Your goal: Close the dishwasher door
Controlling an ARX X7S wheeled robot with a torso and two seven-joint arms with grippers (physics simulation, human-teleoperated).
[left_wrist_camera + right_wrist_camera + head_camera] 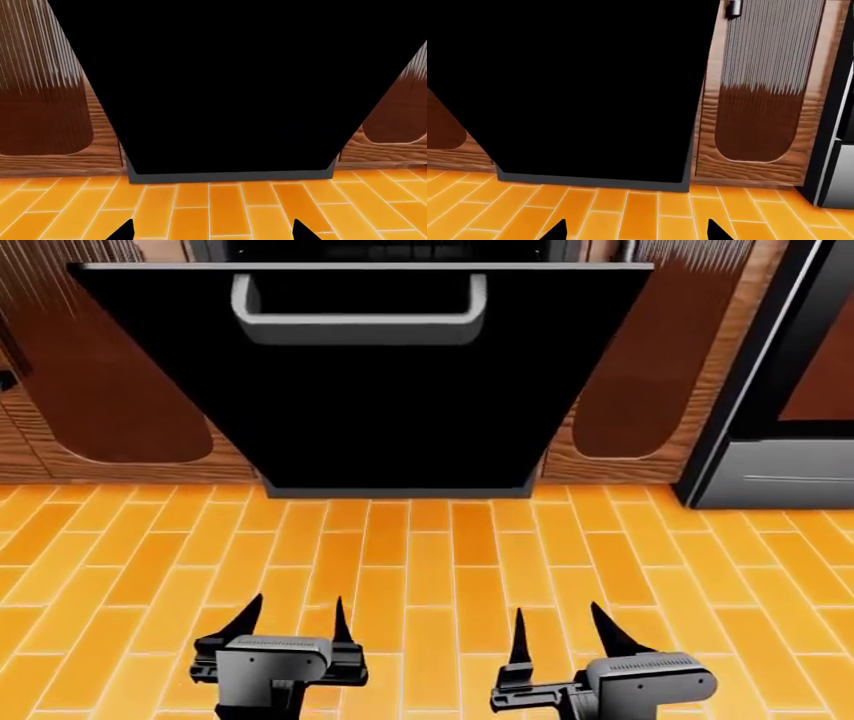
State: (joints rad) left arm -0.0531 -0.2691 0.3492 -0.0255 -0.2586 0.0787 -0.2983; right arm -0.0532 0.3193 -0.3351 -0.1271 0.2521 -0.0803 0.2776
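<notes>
Two hands: left hand [292, 625] and right hand [561, 632] hang low over the orange tiled floor [427, 560], side by side, well short of the appliance.
Dishwasher door: the dishwasher door [387, 410] is ahead of both hands, a glossy black panel tipped outward from its bottom hinge, top edge leaning toward the robot, partly open.
Handle: a grey squared handle [358, 320] sits near the door's top edge, centred.
Surroundings: brown wood cabinet doors [114, 390] flank the dishwasher; an oven [787, 410] stands to its right.
Risk, aim: pushing low near the hinge would likely give little leverage, and the door may barely swing.
Risk, slip: pointed fingertips on a glossy panel could skid sideways off it, toward the cabinets.
Risk, snag: a finger slipping inside the handle loop could get trapped as the door rises.
Left hand: fingers spread apart, holding nothing, touching nothing.
Right hand: fingers likewise spread, empty, clear of the door.
Wrist views: each shows the black panel ahead, fingertips apart.
</notes>
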